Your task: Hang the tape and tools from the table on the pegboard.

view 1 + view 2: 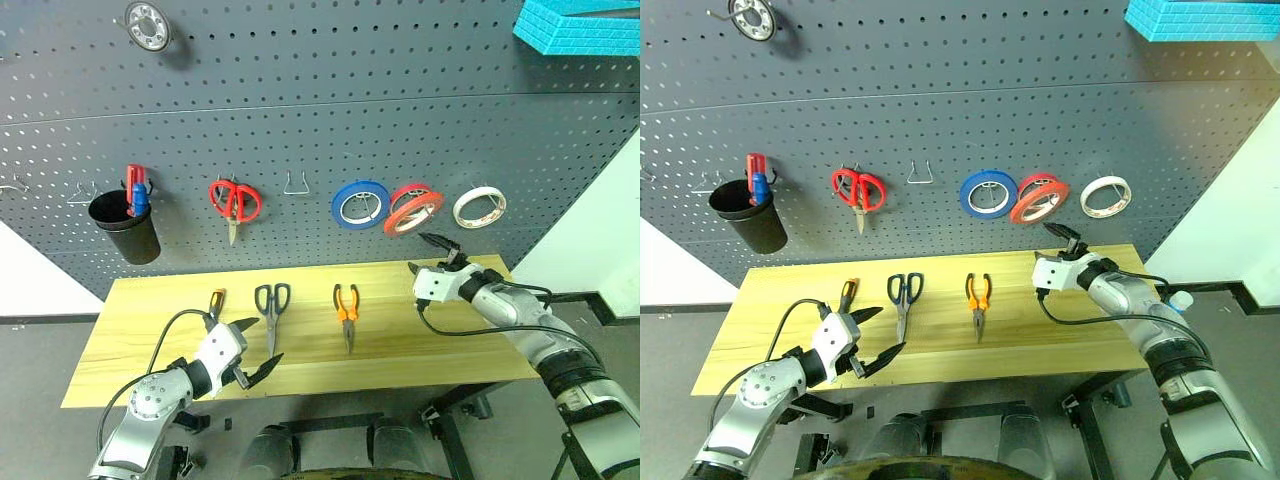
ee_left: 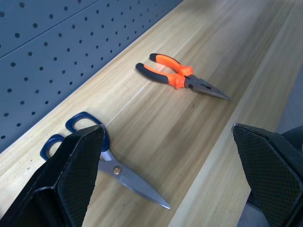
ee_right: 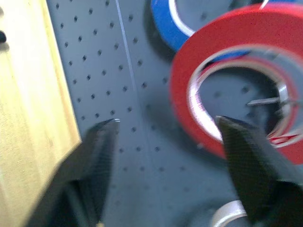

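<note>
- The red tape (image 1: 413, 209) is seen hanging on a hook of the pegboard (image 1: 300, 120), between a blue roll (image 1: 360, 203) and a white roll (image 1: 479, 206), and overlapping the blue roll's edge
- The right gripper (image 1: 432, 254) is held just below the red tape with its jaws spread and nothing between them; the tape is judged to be released
- Three tools are left lying on the worktop (image 1: 470, 345): the orange-handled pliers (image 1: 346, 312), the dark-handled scissors (image 1: 271, 310) and the screwdriver (image 1: 215, 304), set side by side and apart from one another
- The left gripper (image 1: 252, 349) is held wide open and empty near the front edge of the worktop, close to the tips of the scissors
- Red-handled scissors (image 1: 235, 203), a black cup (image 1: 126, 226) and a bare hook (image 1: 295, 185) are also seen on the pegboard
- A risk is judged for the tape: it could be knocked off its hook if the right gripper were pulled back carelessly, since one finger sits close to the roll's rim
- A second risk is judged for the scissors: they could be pushed along the smooth wood instead of being picked up, as they lie flat
- No brand, label or writing can be read
</note>
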